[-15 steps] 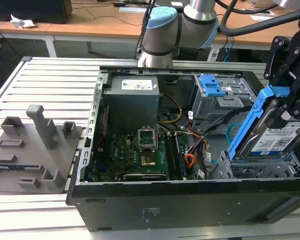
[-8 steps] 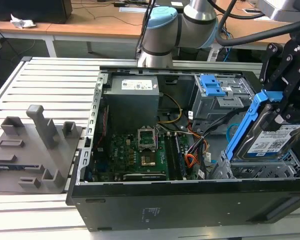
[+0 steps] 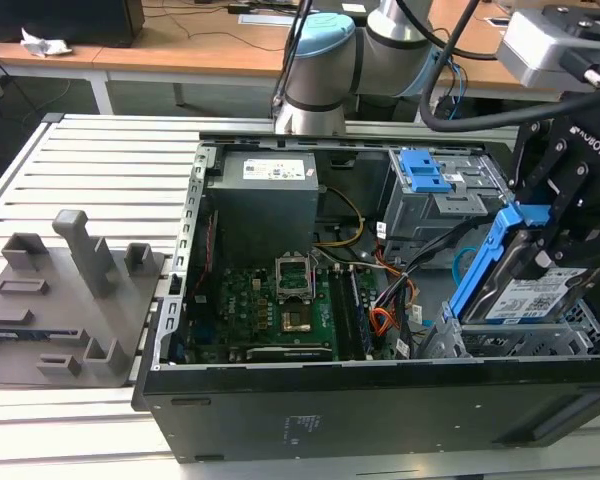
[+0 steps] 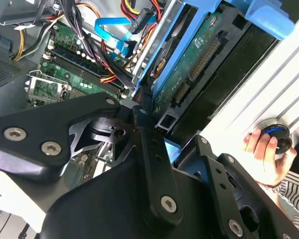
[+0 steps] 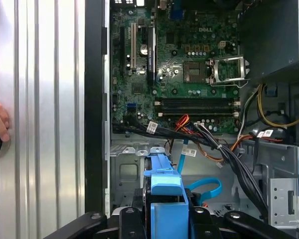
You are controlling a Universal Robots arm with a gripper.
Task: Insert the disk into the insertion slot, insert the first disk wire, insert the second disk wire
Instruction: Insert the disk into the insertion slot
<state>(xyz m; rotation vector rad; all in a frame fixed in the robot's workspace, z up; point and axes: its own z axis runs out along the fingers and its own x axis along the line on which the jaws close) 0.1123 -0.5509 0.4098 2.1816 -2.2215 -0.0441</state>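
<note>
The black linked-finger hand (image 3: 537,250) is pressed together on the flat silver hard drive with a white-and-blue label (image 3: 528,298), pinching it by the upper end of its bright blue plastic carrier frame (image 3: 483,268). The disk hangs tilted below the hand, with its label facing sideways. Its lower end is at the mouth of the boxy silver drive cage with perforated sides (image 3: 500,342), which lies directly under the hand. Whether the end has entered the slot cannot be told.

In the first wrist view the hand (image 5: 164,219) clasps the blue frame from both sides. The slim light blue flat cable (image 5: 215,183) curls in a loop just beside the held disk. The thin red, orange and black wire bundle (image 5: 181,121) lies farther out from the hand, near the edge of the green motherboard (image 5: 179,74). The second wrist view shows the disk's green circuit side (image 4: 199,59), and the light blue cable (image 4: 112,21) beyond it.

A grey drive bay with a blue latch (image 3: 425,170) sits beside the hand, toward the exterior view's left. The black open computer case (image 3: 380,400) rests on a slatted metal counter (image 3: 100,160). A person's fingers (image 4: 261,149) rest on a round button on the counter outside the case, near the hand.
</note>
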